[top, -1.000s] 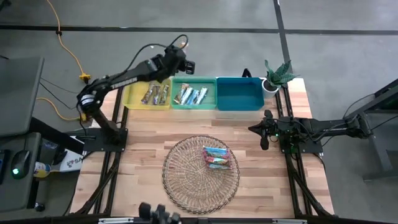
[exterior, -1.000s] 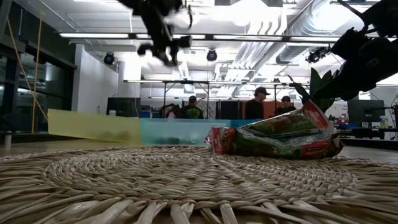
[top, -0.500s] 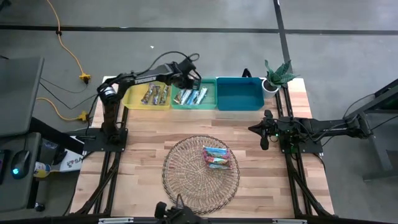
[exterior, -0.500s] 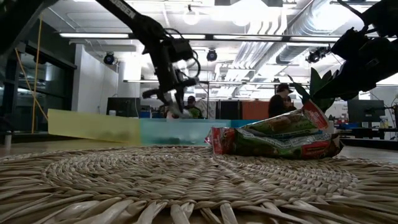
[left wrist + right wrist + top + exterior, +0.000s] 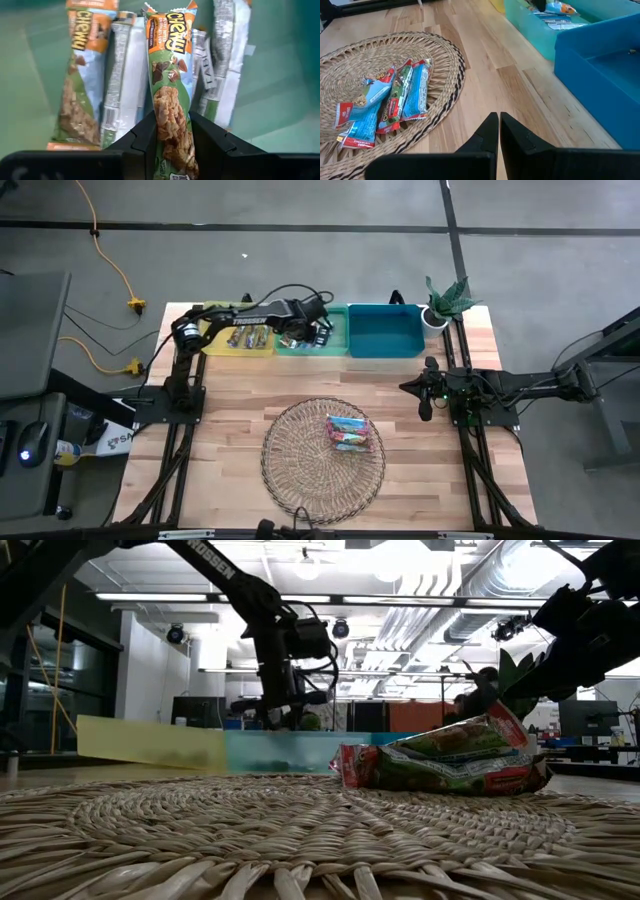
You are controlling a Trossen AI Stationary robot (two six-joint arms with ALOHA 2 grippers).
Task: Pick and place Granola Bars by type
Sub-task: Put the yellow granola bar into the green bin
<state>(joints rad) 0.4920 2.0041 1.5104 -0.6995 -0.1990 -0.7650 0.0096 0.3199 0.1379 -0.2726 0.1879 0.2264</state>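
Wooden tabletop (image 5: pixel 230 395) carries everything, and nearest the front edge sits the round wicker tray (image 5: pixel 300 470), with four Granola Bars (image 5: pixel 348 433) lying in a small pile on its right half, unsorted as yet. Just beyond and to the right, the right gripper (image 5: pixel 498 120) waits low over bare wood, its fingers pressed together and holding nothing; it looks out of harm's way.

Farther back, along the rear edge, stand three bins in a row: the yellow bin (image 5: pixel 212 342) with brown bars, the green bin (image 5: pixel 338 340) with light blue-white bars, and the blue bin (image 5: pixel 385 332), which looks empty. The left gripper (image 5: pixel 172 137) hangs down inside the green bin, pinching one green-and-orange bar (image 5: pixel 171 85) by its lower end, directly over the bars already lying there (image 5: pixel 125 75).

The risk, as I judge it, lies in the release. The held wrapper touches its neighbours, so on opening it could land on edge or lie askew across the pile. A finger might also snag a neighbouring wrapper on lifting and drag it up. The shiny film may cling briefly to a pad.
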